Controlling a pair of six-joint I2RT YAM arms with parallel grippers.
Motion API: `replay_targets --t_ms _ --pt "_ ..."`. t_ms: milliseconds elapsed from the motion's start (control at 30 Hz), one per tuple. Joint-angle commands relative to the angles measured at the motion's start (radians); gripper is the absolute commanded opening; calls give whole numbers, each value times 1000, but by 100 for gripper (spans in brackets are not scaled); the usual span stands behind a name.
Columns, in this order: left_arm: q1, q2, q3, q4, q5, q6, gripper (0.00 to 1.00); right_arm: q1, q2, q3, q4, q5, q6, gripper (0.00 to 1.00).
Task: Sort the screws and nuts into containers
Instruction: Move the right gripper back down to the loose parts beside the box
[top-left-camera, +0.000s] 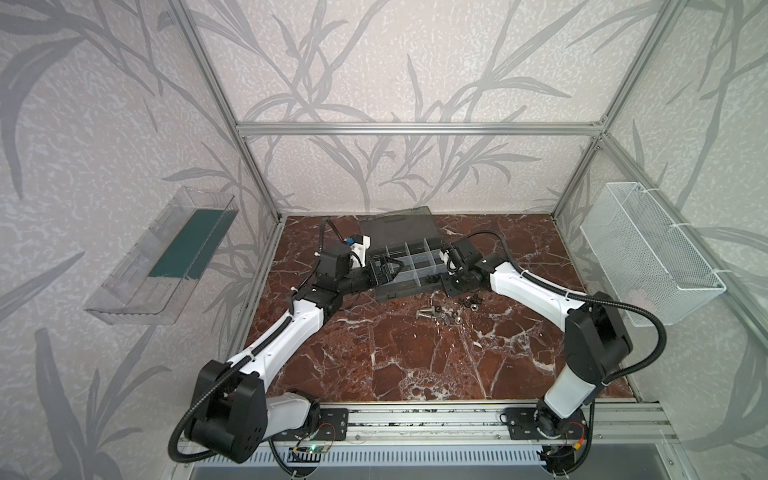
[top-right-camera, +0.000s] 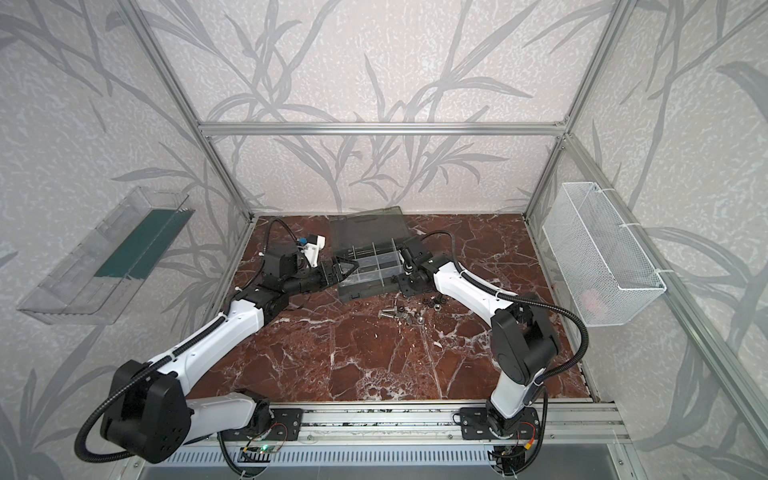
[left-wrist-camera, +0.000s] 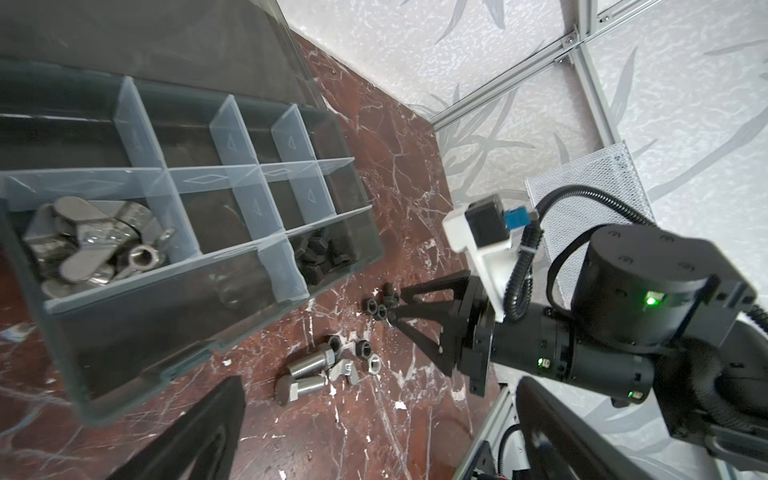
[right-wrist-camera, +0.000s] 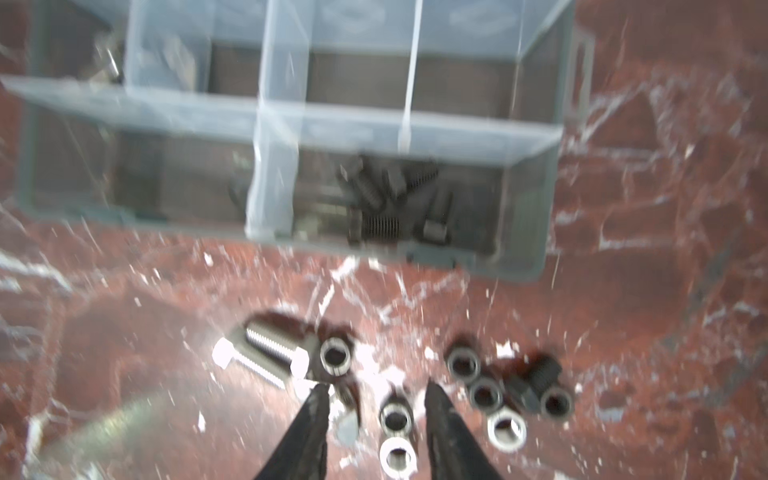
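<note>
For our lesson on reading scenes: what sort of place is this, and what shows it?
Probably a robot test cell: two robot arms bolted to an aluminium rail, wallpapered panels in an aluminium frame, and a marble-patterned tabletop with an organizer case and loose screws and nuts.

1. The place was a robot test cell in a lab, not a home: a bare silver aluminium-profile frame (top-left-camera: 415, 126) boxed it in.
2. Flat panels of pale wallpaper with grey leaves (top-left-camera: 415, 62) served as its walls.
3. Two white-and-black robot arms (top-left-camera: 291, 332) stood bolted to a slotted metal rail (top-left-camera: 424, 419) along a red-brown marble-patterned table (top-left-camera: 415, 365), with their cables exposed.
</note>
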Motion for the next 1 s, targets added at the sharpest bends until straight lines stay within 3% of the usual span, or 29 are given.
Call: replay_targets --t_ms 0,300,567,967 --pt "5 41 -50 204 95 -144 100 4 -59 -53 24 -13 -34 45" --pt "3 46 -64 247 119 -167 99 7 -33 -162 89 -76 -56 55" --pt "5 96 -82 349 138 -237 99 34 47 -152 119 -74 -76 54" --pt "5 92 -84 357 138 -244 99 70 92 -172 140 -78 -102 47"
